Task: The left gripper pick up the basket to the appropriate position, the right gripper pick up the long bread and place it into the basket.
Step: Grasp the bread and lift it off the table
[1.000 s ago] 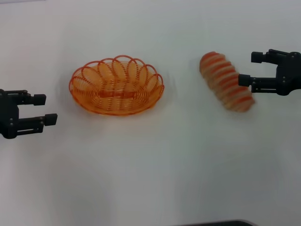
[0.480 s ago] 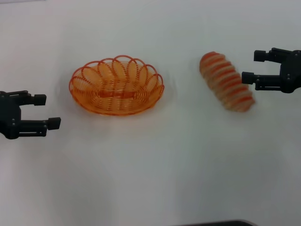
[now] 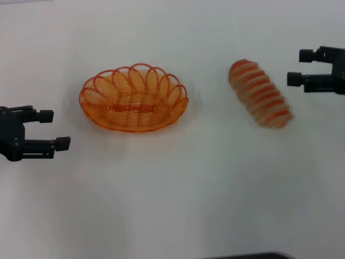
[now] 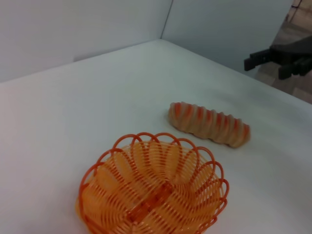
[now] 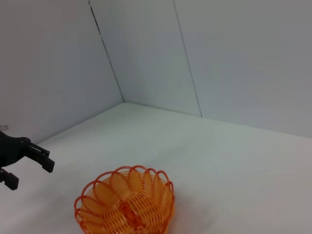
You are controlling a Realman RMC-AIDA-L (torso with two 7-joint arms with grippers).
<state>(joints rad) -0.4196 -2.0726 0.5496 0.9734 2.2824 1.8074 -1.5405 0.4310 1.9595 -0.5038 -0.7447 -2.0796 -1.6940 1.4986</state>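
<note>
Orange wire basket point(image 3: 133, 98) sits empty mid-counter point(image 3: 178, 183); striped long bread point(image 3: 260, 93) lies to its right, well apart. Left pincer point(image 3: 55, 129) spread open, empty, near basket's left rim for a grab. Right pincer point(image 3: 301, 67) open, empty, just beyond bread.

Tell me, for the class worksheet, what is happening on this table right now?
Nothing is held yet. The orange basket sits empty on the white table, and the long bread lies apart from it, towards the robot's right. The left claw hangs open on the basket's left, not touching it. The right claw is open too, just beyond the bread's right side and clear of it. Neither pick-up has been made.
</note>
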